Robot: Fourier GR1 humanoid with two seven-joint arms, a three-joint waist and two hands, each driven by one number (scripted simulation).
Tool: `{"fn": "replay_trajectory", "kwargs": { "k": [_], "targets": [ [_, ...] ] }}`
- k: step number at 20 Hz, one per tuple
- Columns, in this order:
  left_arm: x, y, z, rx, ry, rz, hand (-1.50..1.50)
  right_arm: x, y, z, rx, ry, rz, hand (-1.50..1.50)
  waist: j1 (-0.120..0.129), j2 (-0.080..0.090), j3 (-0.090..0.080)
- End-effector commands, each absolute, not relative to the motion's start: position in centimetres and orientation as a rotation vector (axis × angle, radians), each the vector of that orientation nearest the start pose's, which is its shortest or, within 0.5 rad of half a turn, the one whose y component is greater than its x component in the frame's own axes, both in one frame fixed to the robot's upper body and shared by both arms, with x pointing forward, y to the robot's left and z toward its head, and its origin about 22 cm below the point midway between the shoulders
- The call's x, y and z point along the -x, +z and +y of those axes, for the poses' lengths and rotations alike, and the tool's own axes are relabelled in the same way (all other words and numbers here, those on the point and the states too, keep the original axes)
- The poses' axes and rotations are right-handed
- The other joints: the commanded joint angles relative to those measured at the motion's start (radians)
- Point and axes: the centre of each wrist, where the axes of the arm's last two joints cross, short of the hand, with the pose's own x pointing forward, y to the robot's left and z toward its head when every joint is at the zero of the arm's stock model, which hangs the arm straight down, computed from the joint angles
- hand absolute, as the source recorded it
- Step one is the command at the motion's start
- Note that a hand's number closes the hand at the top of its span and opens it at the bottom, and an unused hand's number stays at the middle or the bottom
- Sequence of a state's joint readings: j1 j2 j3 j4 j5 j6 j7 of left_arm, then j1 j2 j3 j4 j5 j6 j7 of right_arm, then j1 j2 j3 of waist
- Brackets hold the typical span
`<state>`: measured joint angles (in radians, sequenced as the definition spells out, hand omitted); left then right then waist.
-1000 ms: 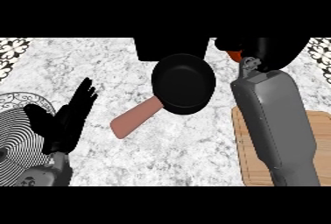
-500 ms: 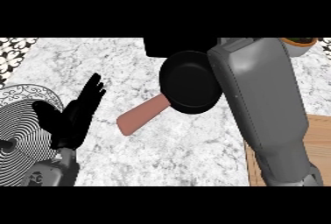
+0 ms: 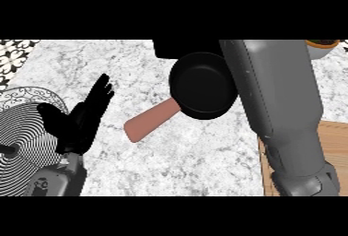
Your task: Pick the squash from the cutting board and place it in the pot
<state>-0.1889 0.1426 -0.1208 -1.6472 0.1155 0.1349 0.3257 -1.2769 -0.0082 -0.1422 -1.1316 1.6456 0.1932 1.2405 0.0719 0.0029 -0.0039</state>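
The pot is a black pan with a reddish-brown handle pointing toward the lower left, standing at the counter's middle back. My right forearm rises steeply along the pot's right side and covers its right rim. A dark shape at the top edge just above the pot is not my right hand, which is out of view; I cannot tell what it holds. No squash shows in the head view. The wooden cutting board lies at the lower right, partly behind the forearm. My left hand rests open at the left.
A round plate with black and white rings lies at the left edge, under my left hand's wrist. A tan-rimmed vessel peeks in at the top right corner. Bare marble counter lies in front of the pot.
My right forearm has swung left from over the cutting board and now stands against the pot's right rim. The hand and an orange bit beside it are no longer in view. The left hand stayed put.
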Motion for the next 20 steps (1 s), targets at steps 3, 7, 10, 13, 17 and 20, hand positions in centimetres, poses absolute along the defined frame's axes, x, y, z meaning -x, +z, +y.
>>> {"fn": "replay_trajectory", "kwargs": {
  "k": [3,7,10,13,17,20],
  "targets": [
    [-28.0,6.4,20.4,0.040,-0.092,-1.469,0.00,-41.1,29.7,-9.4,1.461,-0.134,-0.746,1.50,0.009,0.008,0.003],
    [-28.3,6.5,20.7,0.046,-0.092,-1.473,0.00,-41.7,29.0,-10.9,1.366,-0.214,-0.753,-1.50,0.023,0.009,0.002],
    [-28.2,6.7,20.8,0.051,-0.095,-1.480,0.00,-41.8,28.7,-11.6,1.259,-0.313,-0.814,-1.50,0.031,0.011,0.003],
    [-28.5,7.8,19.9,0.064,-0.104,-1.489,0.00,-41.0,29.4,-10.9,1.281,-0.431,-0.959,-1.50,0.036,0.010,0.003],
    [-28.2,7.1,20.9,0.054,-0.100,-1.487,0.00,-39.5,30.9,-9.9,1.403,-0.556,-1.139,-1.50,0.011,0.005,0.001],
    [-28.4,6.8,20.8,0.030,-0.069,-1.489,0.00,-38.6,31.4,-10.0,1.466,-0.649,-1.186,-1.50,-0.012,0.002,0.001]
  ]
}}
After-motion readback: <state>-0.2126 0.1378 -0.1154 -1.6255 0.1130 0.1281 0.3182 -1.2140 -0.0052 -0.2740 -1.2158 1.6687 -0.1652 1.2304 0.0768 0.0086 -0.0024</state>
